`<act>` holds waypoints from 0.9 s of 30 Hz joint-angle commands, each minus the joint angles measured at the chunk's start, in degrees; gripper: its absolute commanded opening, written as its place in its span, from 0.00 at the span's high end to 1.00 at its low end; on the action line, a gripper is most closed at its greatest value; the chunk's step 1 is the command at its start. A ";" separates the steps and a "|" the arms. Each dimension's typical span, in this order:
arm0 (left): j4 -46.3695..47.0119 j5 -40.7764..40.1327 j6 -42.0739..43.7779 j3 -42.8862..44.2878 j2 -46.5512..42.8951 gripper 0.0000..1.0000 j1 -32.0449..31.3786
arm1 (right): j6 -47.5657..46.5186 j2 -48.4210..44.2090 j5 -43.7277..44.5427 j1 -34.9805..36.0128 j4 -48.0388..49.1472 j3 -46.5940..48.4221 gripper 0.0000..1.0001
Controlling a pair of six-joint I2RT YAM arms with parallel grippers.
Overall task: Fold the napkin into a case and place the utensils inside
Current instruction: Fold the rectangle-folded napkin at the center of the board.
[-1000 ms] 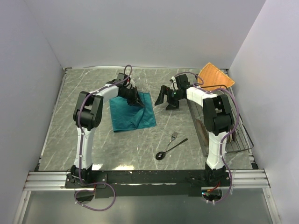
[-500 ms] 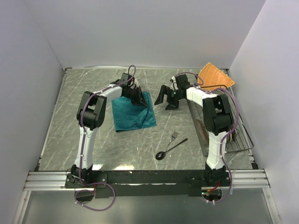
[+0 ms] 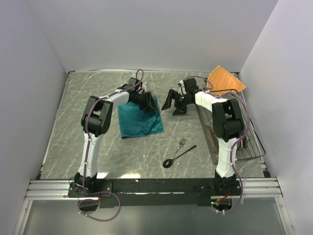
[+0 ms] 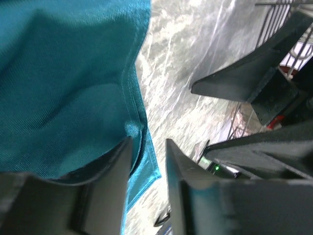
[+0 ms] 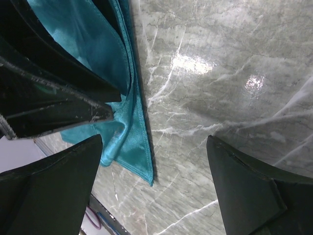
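Parting since before: left hand (image 4: 148,142), napkin (image 4: 73,73) hem loose in its gap | right hand (image 5: 154,139) wide open, empty

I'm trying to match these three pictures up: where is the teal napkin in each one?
Top external: the napkin lies left of centre, mid-table.
Left wrist: it fills the upper left.
Right wrist: it runs down the upper left.
Shared landmark: the grey marble tabletop, bare beside the napkin's hemmed edge in every view.
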 commanded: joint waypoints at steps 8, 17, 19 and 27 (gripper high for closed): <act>-1.04 3.96 11.45 -10.63 -17.14 0.50 6.92 | 0.50 0.09 -0.87 0.07 1.68 1.16 0.14; -3.52 5.90 14.64 -22.14 -22.33 0.48 8.07 | 3.41 -0.35 -1.92 2.44 4.41 0.10 0.20; -2.11 5.81 13.59 -24.35 -22.42 0.47 8.07 | 3.67 -0.52 -1.92 2.88 4.58 -0.51 0.20; 3.08 7.22 9.28 -28.05 -20.76 0.42 7.98 | 3.58 -0.52 -1.31 3.59 4.94 -2.54 0.18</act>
